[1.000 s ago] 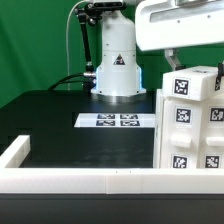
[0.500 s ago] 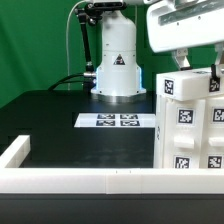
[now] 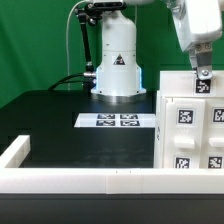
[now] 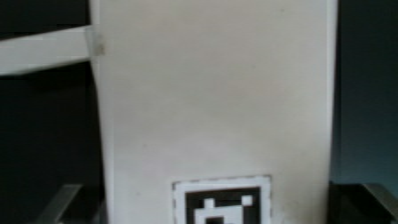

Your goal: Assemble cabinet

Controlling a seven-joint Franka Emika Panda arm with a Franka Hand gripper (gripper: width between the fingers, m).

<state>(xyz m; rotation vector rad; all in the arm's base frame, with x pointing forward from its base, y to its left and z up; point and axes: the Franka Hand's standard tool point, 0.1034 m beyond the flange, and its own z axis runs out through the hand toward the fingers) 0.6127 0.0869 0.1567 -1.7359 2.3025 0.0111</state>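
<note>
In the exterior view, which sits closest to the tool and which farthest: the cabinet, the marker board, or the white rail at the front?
1. Cabinet: right below the tool, on the view's right.
2. Marker board: mid-table, toward the left.
3. Rail: along the front edge, farthest.

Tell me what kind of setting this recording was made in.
Most likely a robotics lab test bench: a black table edged by a low white rail, a green backdrop, the marker board fixed beside the arm's base, and a tagged white cabinet.
</note>
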